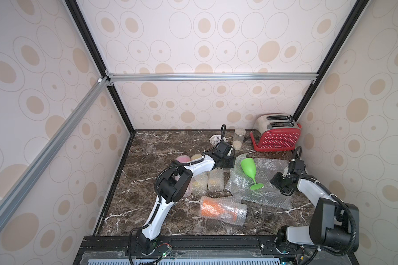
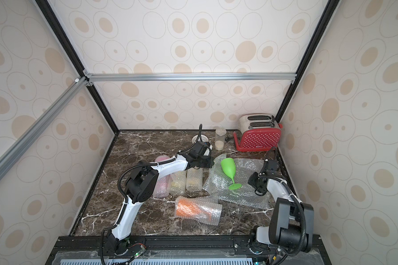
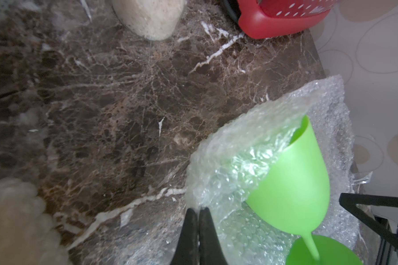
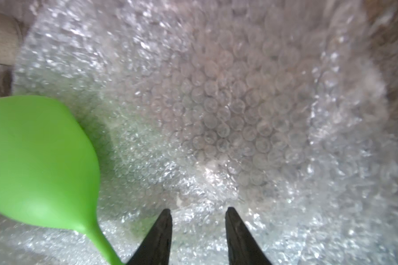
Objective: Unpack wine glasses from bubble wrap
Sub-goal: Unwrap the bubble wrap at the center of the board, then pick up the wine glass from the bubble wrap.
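A green wine glass lies on its side, bare, on a spread sheet of bubble wrap right of centre. My left gripper is shut on that sheet's left edge, and a flap stands up against the glass bowl. My right gripper hovers open over the sheet, right of the glass stem, with nothing between its fingers. An orange glass in a wrap tube lies near the front. Two yellow wrapped tubes and a pink one lie partly under my left arm.
A red toaster stands in the back right corner. A clear jar and a small white perforated bowl stand at the back behind my left gripper. The enclosure's right wall runs close beside the right arm.
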Available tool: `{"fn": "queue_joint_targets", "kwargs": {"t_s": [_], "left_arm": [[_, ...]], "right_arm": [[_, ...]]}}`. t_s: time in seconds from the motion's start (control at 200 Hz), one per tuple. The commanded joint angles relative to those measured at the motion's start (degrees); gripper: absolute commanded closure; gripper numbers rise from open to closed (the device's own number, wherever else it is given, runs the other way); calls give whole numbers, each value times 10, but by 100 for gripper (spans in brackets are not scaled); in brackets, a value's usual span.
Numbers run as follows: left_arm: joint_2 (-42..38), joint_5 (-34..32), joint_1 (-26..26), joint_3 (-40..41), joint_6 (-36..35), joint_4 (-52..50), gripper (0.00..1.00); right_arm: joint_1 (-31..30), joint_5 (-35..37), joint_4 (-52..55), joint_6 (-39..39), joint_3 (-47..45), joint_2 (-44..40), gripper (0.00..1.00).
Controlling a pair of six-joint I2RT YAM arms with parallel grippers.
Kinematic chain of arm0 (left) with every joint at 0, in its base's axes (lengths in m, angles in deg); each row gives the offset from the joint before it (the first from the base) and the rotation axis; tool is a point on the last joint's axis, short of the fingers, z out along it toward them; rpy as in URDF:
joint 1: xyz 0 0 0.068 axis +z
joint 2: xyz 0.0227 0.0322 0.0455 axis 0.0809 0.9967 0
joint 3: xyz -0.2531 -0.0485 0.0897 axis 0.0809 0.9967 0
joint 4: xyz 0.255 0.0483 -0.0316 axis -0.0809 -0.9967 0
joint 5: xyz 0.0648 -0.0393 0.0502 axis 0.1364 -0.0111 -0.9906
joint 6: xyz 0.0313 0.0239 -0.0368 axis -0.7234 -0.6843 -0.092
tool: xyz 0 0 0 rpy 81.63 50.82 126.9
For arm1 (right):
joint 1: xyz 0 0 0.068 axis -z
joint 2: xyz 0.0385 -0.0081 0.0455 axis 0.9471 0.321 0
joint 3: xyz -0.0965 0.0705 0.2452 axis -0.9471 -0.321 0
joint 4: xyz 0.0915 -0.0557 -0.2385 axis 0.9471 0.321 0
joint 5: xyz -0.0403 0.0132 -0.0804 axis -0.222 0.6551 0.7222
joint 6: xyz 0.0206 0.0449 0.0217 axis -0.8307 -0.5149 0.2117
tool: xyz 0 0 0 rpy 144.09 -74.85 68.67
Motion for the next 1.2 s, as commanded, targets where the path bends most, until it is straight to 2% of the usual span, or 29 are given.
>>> {"fn": "queue_joint_targets", "kwargs": {"t_s": [0.0,0.425,0.84,1.125,1.196], "left_arm": [[19,23,0,-36,10,14,100],[56,36,-6,-95,7,-13,94],[56,40,-6,-98,3,-19,90],[54,42,-6,-90,7,-15,90],[53,41,-6,-86,7,-15,90]], "right_arm": [[-8,-30,39,33,35,-11,59],[-108,-39,60,66,69,25,57],[-155,-28,26,56,64,96,59],[-162,-10,-8,28,48,124,67],[-163,7,-7,26,44,122,73]]}}
